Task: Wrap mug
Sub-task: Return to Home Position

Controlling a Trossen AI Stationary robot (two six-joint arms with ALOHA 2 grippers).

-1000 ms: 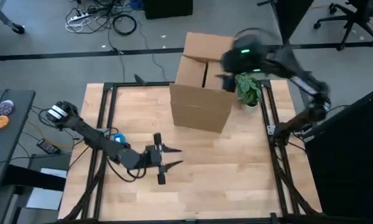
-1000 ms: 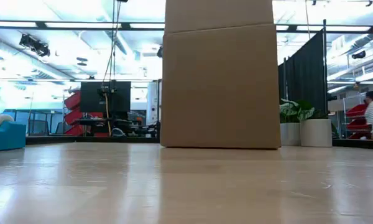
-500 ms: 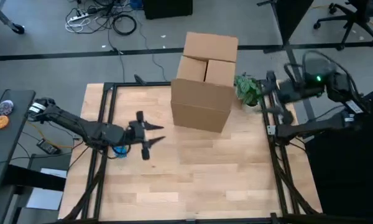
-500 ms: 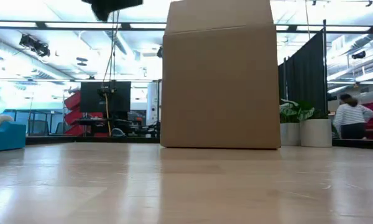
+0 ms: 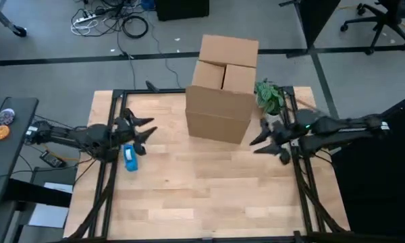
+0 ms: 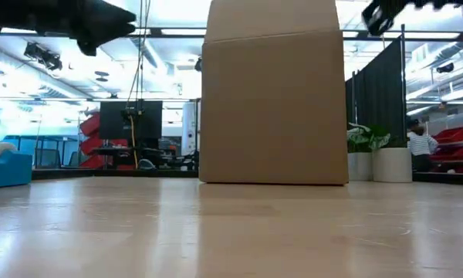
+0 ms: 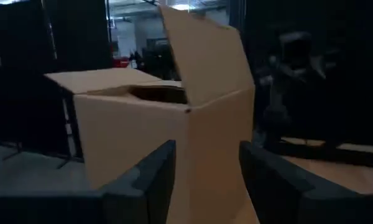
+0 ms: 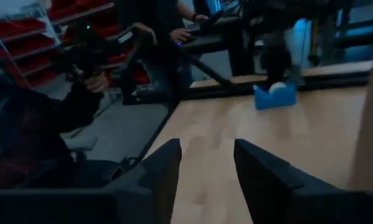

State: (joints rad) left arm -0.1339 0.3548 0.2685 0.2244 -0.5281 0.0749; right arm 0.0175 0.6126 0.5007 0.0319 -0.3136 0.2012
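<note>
Obs., near to far.

Near half of the desk [image 5: 209, 196]: bare wood. A blue tape dispenser [image 5: 129, 157] lay near the left rail.

Left arm: reached in high from the left side, crossing the left rail, wrist roughly level. The left pincer [image 5: 148, 127] hung just beyond the tape dispenser and pointed right, toward the cardboard box [image 5: 217, 111]. Its two fingers [image 7: 152, 180] stood apart with nothing between them. In the left wrist view the box filled the gap between them farther off, well apart from the tips.

Right arm: stretched in from the right side in mirror fashion, forearm nearly level. The right pincer [image 5: 254, 144] pointed left over the right part of the desk, near the box's near right corner but not touching it. Its fingers [image 8: 258, 171] were likewise spread and empty. The right wrist view looked across bare wood to the tape dispenser on the opposite side.

In the low view both arms showed only as dark shapes at the top corners, clear of the desk surface.

The box stood upright at the far middle of the desk, between the two pincers and farther back than both. One flap [image 7: 202, 56] was raised and the top was open. The mug could not be seen in any view, and the inside of the box was hidden, so its place could not be told.

A potted plant [image 5: 268, 96] stood just beside the box's right side at the far right corner.

Beyond the desk, cables [image 5: 131, 25] lay on the floor. A person [image 6: 420, 144] showed far back in the room.
</note>
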